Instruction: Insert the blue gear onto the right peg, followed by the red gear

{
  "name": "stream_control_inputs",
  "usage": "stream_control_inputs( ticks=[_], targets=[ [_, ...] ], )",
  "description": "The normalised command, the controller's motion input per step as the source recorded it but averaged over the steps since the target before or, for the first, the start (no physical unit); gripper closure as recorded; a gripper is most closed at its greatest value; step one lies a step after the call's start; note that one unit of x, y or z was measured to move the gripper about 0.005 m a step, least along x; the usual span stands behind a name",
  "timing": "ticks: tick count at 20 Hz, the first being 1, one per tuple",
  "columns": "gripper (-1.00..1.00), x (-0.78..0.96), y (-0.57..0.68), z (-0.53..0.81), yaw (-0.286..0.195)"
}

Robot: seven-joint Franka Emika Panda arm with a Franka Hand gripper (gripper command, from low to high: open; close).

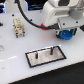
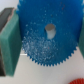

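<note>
The gripper hangs above the white table, clamped on the blue gear. In the wrist view the blue gear is held flat between the 2 teal finger pads, broad face toward the camera, centre hole showing. The black-framed plate lies below, toward the exterior view's left, with the right peg upright on it, apart from the gear.

Robotics lab bench: white table, pegged plate, cabled arm.
</note>
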Motion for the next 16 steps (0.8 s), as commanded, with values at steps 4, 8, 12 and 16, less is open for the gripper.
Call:
stream_control_inputs(
  ticks=[4,8,12,16],
  targets=[
    [1.0,0.37,-0.33,0.41,0.0],
    [1.0,0.54,-0.34,0.46,0.0],
    [1.0,0.58,-0.36,0.46,0.0],
    [1.0,0.59,-0.36,0.37,0.0]
  ],
)
